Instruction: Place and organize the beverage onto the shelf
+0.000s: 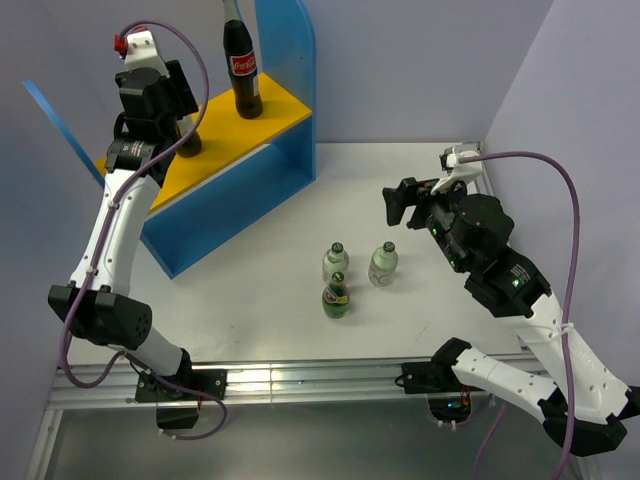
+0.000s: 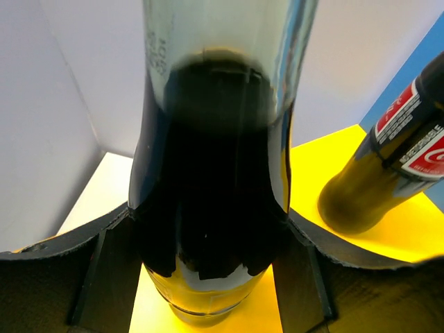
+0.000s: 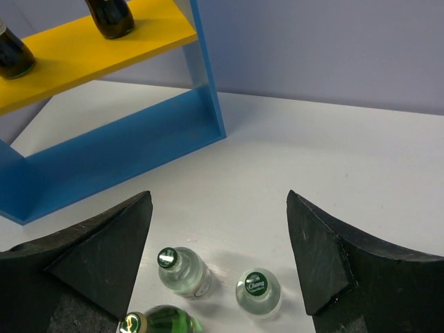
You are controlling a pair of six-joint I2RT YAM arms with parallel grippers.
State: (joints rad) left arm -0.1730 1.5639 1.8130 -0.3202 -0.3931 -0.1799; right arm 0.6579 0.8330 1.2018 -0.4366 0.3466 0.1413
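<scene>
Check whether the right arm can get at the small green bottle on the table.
Probably yes: the right claw is open nearby and nothing covers the green bottle, though a clear bottle stands close beside it and may crowd the grasp.

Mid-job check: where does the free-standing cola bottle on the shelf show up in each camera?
Top external: the cola bottle stands upright near the top, left of centre.
Left wrist: right edge, slanting in the picture, beside the held cola bottle in the left gripper.
Right wrist: only its base shows, at the top edge, left of centre.
Shared landmark: the yellow board under it.
</scene>
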